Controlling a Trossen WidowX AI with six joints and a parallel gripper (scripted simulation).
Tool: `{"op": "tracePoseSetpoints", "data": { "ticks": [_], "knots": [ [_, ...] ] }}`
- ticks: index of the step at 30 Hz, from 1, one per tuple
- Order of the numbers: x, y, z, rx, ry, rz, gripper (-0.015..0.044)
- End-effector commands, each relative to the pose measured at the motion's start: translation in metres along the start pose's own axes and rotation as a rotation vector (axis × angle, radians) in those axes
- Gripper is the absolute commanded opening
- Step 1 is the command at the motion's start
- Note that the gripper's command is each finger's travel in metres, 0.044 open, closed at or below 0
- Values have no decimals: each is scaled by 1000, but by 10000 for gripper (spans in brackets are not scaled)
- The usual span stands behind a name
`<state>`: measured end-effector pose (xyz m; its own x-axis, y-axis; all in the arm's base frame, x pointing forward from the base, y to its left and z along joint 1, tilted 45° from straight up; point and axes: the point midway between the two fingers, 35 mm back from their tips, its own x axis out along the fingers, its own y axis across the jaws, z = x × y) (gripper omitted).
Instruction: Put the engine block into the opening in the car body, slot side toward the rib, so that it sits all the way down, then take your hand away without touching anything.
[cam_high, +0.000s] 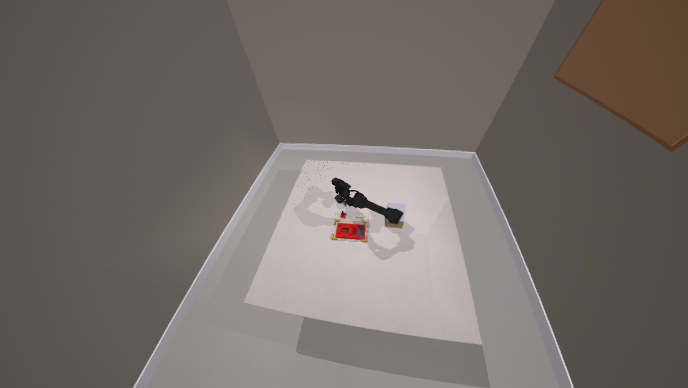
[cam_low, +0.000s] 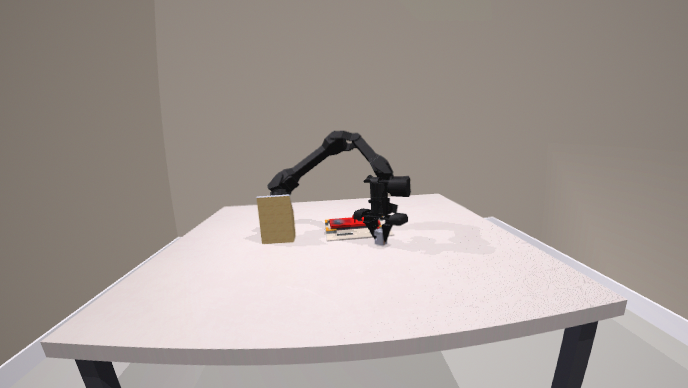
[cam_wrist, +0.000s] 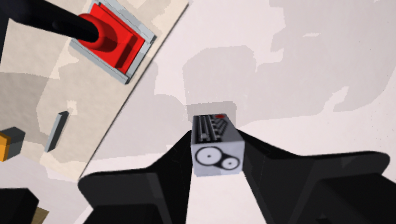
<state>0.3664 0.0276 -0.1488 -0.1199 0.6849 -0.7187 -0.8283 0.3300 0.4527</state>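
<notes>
The engine block (cam_wrist: 217, 159) (cam_low: 380, 237) is a small grey block with dark ribbed detail and a red patch on one face and two ringed circles on another. My gripper (cam_wrist: 211, 132) (cam_low: 381, 235) is shut on it, one finger on each side, low at the table top beside the board. Whether the block touches the table is hard to tell. The red car body (cam_high: 340, 235) (cam_low: 345, 224) lies beyond the board as seen in the exterior view, between orange corner pieces. Its dark square opening (cam_high: 345, 230) shows in the top view. The rib is too small to make out.
A cream board (cam_wrist: 95, 112) (cam_low: 357, 235) lies between block and car body. It carries a red piece (cam_wrist: 131, 50) (cam_high: 343, 215) with a black handle in a grey frame, and a thin grey bar (cam_wrist: 57, 131). A tall tan box (cam_low: 276, 220) stands near the arm's base.
</notes>
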Motion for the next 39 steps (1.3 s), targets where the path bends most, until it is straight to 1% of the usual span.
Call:
{"op": "tracePoseSetpoints", "data": {
  "ticks": [1,20,39],
  "knots": [
    [-14,-7,2,19,-20,-33,0],
    [-69,-15,1,5,-3,-19,0],
    [-127,-11,-2,-12,6,6,0]
  ]
}}
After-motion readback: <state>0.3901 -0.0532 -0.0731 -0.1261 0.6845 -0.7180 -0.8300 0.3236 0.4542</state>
